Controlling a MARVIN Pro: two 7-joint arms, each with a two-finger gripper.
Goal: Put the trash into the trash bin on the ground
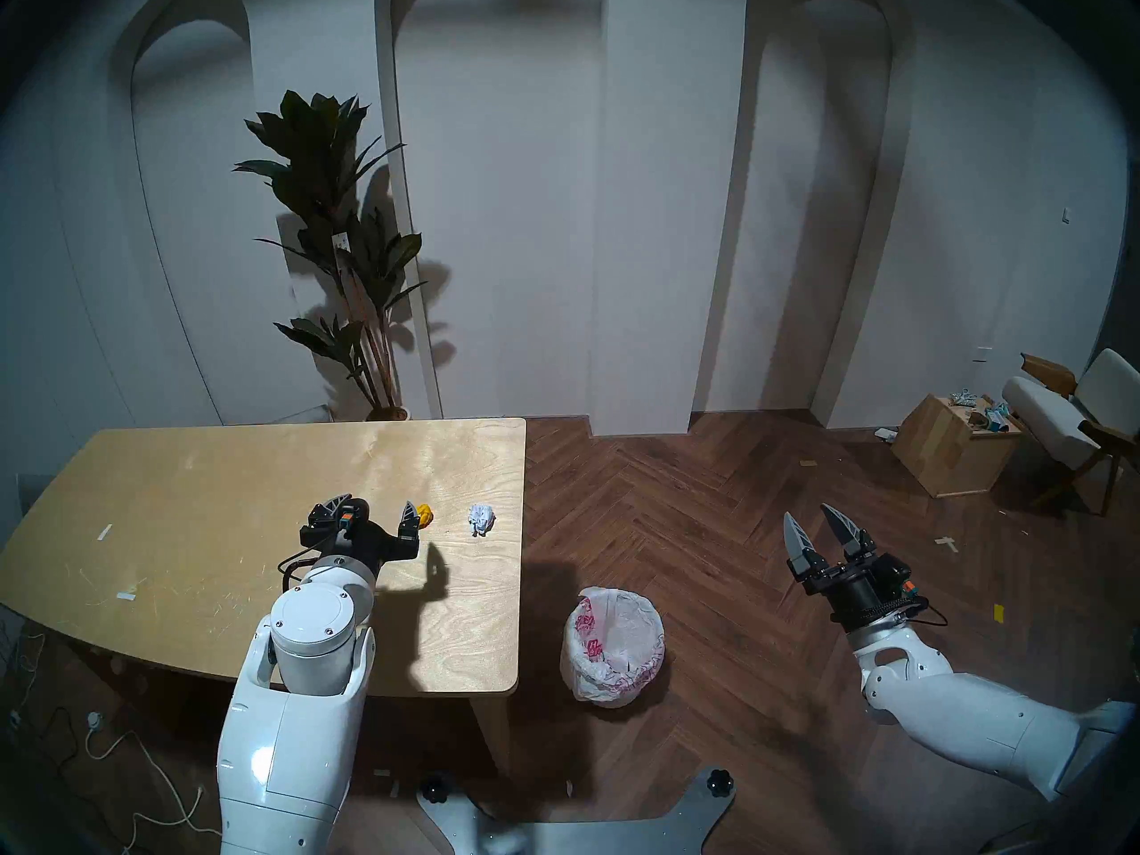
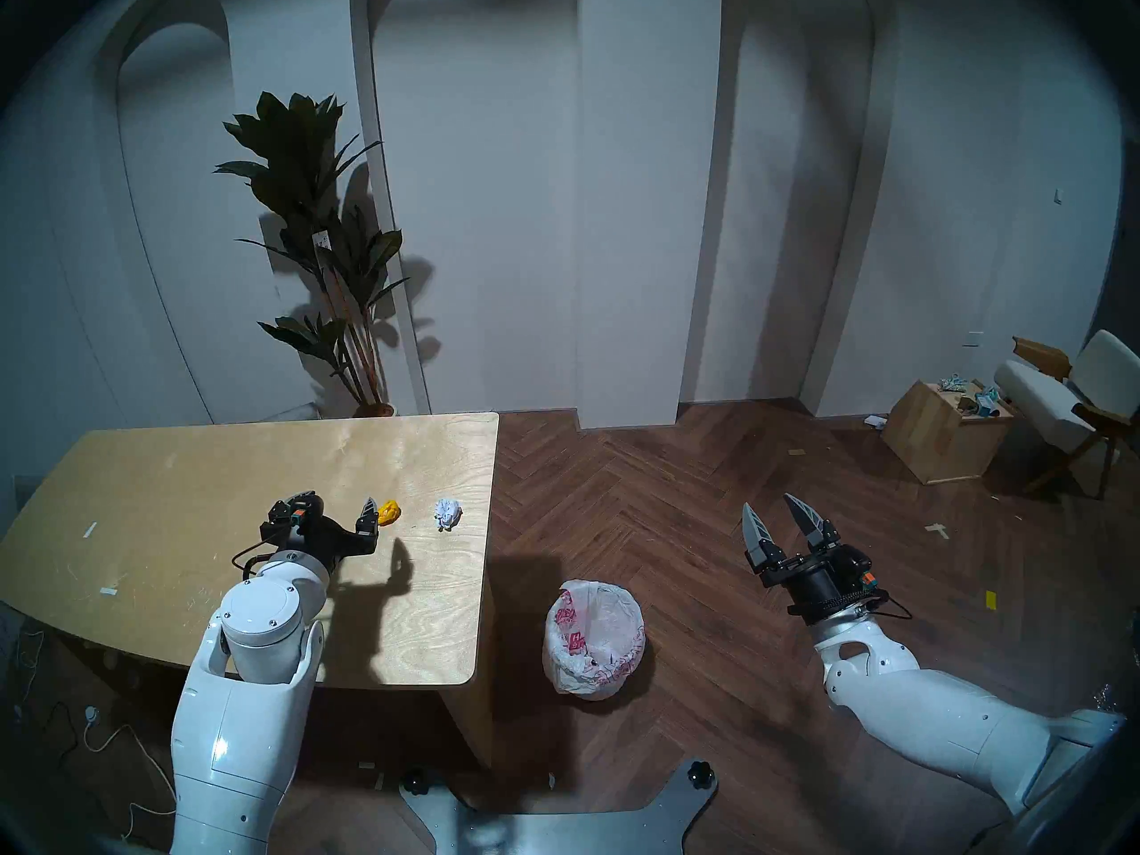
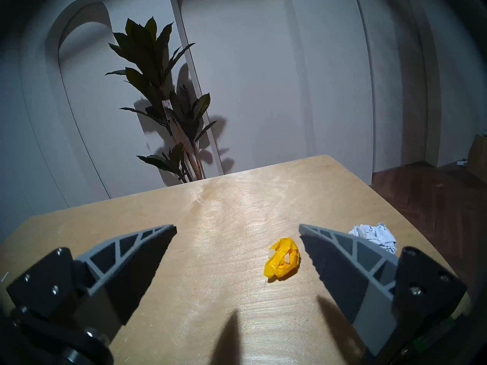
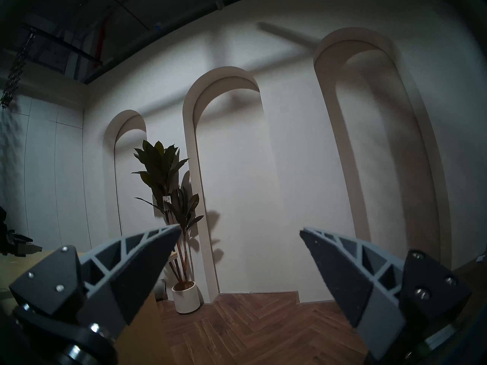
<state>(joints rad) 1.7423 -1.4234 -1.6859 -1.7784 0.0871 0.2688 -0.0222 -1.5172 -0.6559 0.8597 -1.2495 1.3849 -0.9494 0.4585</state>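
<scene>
A yellow wad [image 1: 425, 514] [image 3: 282, 258] and a white paper ball [image 1: 481, 519] [image 3: 375, 235] lie on the wooden table [image 1: 216, 477], near its right edge. My left gripper [image 1: 373, 507] [image 3: 237, 228] is open and empty, low over the table; the yellow wad sits just inside its right finger. The trash bin [image 1: 612, 644] [image 2: 593, 638], lined with a red-printed white bag, stands on the floor right of the table. My right gripper [image 1: 809, 517] [image 4: 239, 230] is open and empty above the floor, right of the bin.
A potted plant [image 1: 345, 230] stands behind the table against the arched wall. A wooden box of clutter [image 1: 953, 443] and a chair [image 1: 1073, 416] stand at the far right. White tape strips [image 1: 105, 532] lie on the table's left part. Cables [image 1: 123, 749] lie on the floor at left.
</scene>
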